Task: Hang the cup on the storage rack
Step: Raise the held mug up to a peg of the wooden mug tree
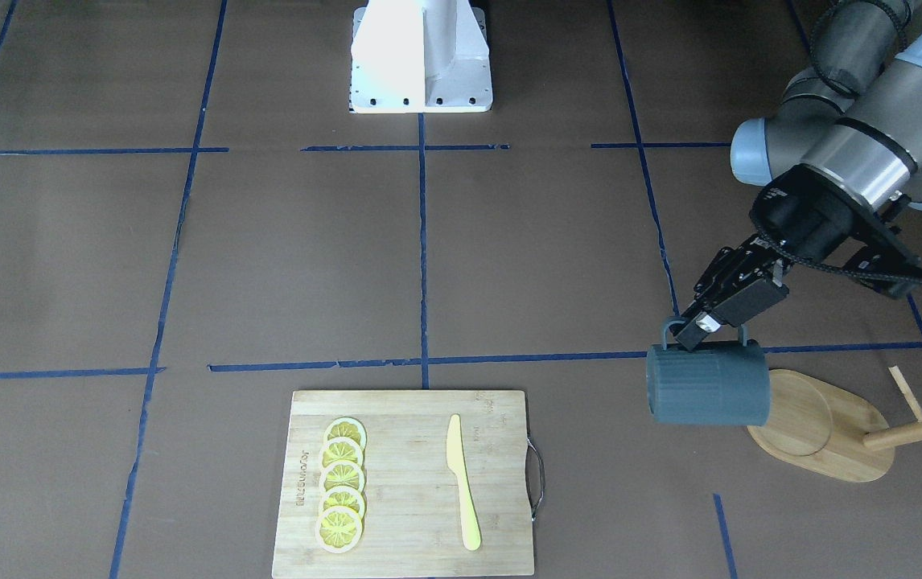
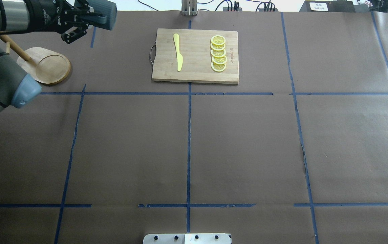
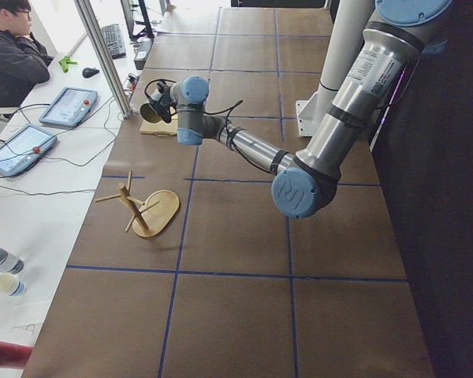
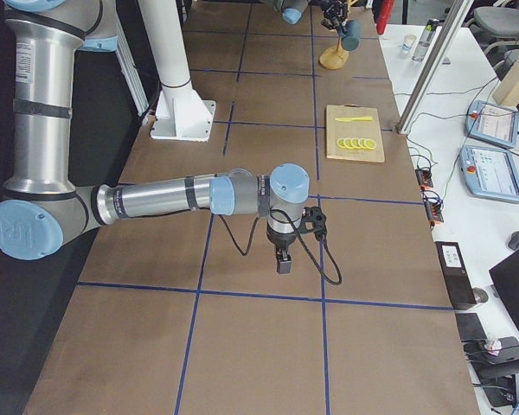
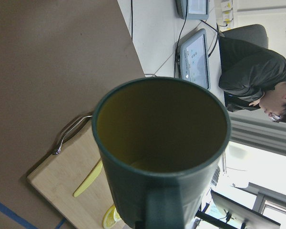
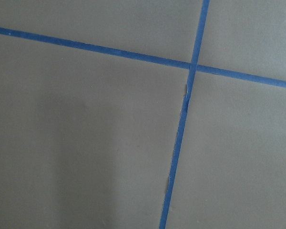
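Left gripper (image 1: 690,334) has the cup (image 1: 709,384) pinched by its handle, tipped sideways in the air just beside the rack (image 1: 799,418) base. Looks like mid-carry. Next up, I'd guess: line the handle up with a peg and slide it on. Right gripper (image 4: 282,262): empty; open or closed, can't tell.

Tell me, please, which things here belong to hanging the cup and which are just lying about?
Belongs to the job: cup, held by the left gripper; storage rack.
Just lying about: bamboo cutting board; five lemon slices; yellow knife.
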